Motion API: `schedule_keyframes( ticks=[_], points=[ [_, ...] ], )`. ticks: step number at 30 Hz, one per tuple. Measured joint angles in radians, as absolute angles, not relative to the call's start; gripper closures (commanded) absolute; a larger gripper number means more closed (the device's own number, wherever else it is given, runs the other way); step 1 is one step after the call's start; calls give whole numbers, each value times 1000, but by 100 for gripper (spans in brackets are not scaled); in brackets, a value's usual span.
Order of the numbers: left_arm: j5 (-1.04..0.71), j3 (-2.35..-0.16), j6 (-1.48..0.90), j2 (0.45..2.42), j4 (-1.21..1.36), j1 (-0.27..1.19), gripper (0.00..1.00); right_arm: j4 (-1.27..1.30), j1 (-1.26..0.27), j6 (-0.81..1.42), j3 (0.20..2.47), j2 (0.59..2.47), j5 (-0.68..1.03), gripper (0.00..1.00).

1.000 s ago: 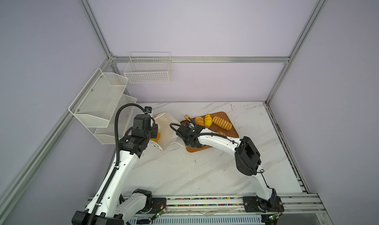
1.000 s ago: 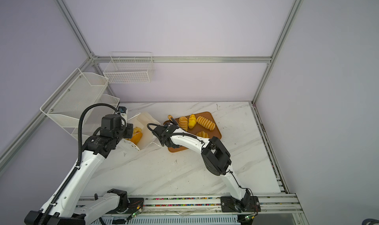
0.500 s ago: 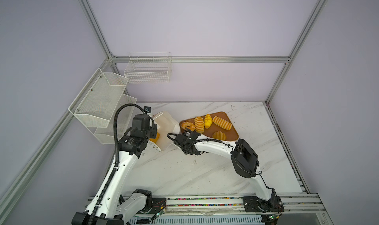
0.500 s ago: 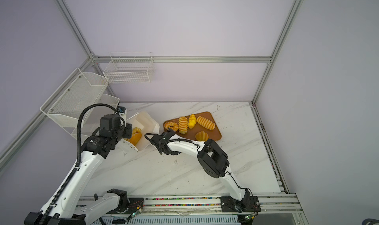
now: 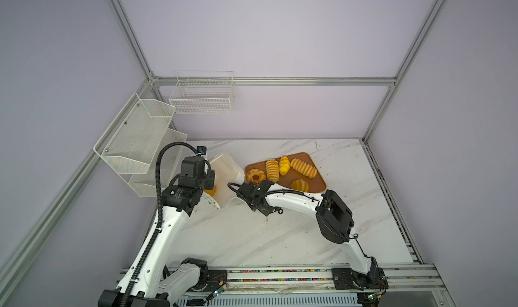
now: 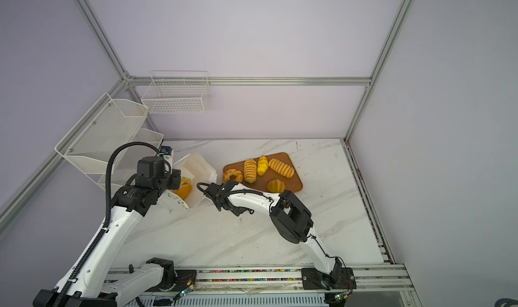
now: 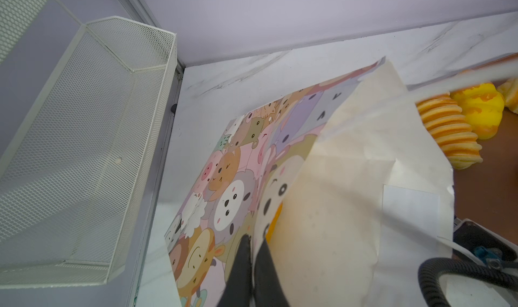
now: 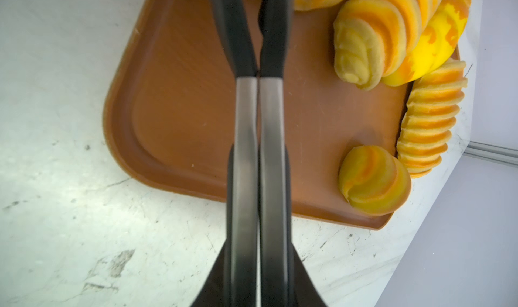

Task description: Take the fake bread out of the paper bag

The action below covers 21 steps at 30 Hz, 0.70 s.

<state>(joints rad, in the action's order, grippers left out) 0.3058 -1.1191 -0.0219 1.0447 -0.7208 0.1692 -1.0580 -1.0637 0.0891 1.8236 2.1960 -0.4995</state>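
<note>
The white paper bag [image 5: 228, 174] [image 6: 199, 168] stands tilted at the table's back left, and its cartoon print [image 7: 238, 165] shows in the left wrist view. My left gripper [image 7: 253, 245] is shut on the bag's wall at the rim; in both top views its fingers are hidden under the wrist. A golden piece of fake bread [image 5: 210, 192] [image 6: 183, 189] sits inside the bag. Several more pieces lie on the brown tray [image 5: 318, 181] [image 8: 173, 101], among them a ring doughnut [image 5: 255, 175]. My right gripper [image 5: 265, 183] [image 8: 256, 0] holds a pair of metal tongs with black tips over the tray's front left corner.
White mesh shelves [image 5: 134, 143] [image 7: 84, 140] hang on the left wall close to the bag. A white wire basket [image 5: 203, 95] hangs on the back wall. The right arm's elbow [image 5: 333, 216] rises over the table's right middle.
My right gripper has drawn back from over the tray's left end toward the front, which uncovers the ring doughnut. The left gripper and the bag have barely moved.
</note>
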Motion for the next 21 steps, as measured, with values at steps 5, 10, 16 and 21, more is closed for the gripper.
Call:
schedule_keyframes(
  ticks=[5,10,16,21],
  points=[
    [303,-1119,-22,1045,-721,166,100,-1063,-1064,101,1827,2196,-479,70],
    [302,-1119,-22,1042,-722,164,100,-1065,-1060,108,1827,2195,-462,65],
    [299,-1119,-22,1040,-724,164,100,-1073,-1057,115,1835,2191,-445,60],
    [296,-1119,-22,1040,-723,164,100,-1081,-1051,122,1851,2177,-437,59]
  ],
)
